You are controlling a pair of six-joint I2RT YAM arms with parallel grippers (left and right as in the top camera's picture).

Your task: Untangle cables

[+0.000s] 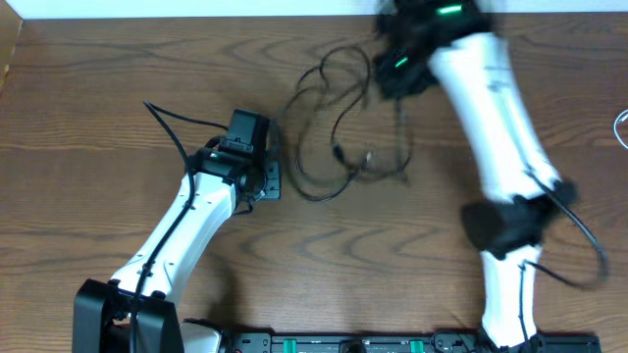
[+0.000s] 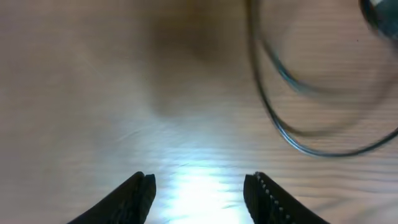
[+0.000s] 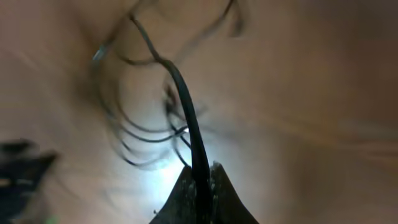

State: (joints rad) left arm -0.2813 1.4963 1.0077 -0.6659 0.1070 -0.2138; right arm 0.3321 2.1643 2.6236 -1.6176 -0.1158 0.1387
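Black cables (image 1: 339,132) tangled at top centre of overhead view, on wood table (image 1: 98,118). R gripper (image 3: 200,171) pinched tight on one strand, which runs up-frame to the loops. L gripper (image 2: 200,183) half open, empty; loop at upper right of its view. Step, I reckon: drawing a strand free. Next: L should pin the loop so R can pull clear.

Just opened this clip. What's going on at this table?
Two robot arms are working on a tangle of thin black cables lying mid-way across the wooden table. The right pincer is shut on one strand at the far end of the tangle, and its arm is blurred in the overhead view. The left pincer is open and empty, low over bare wood just left of the tangle, with a loop ahead of it.
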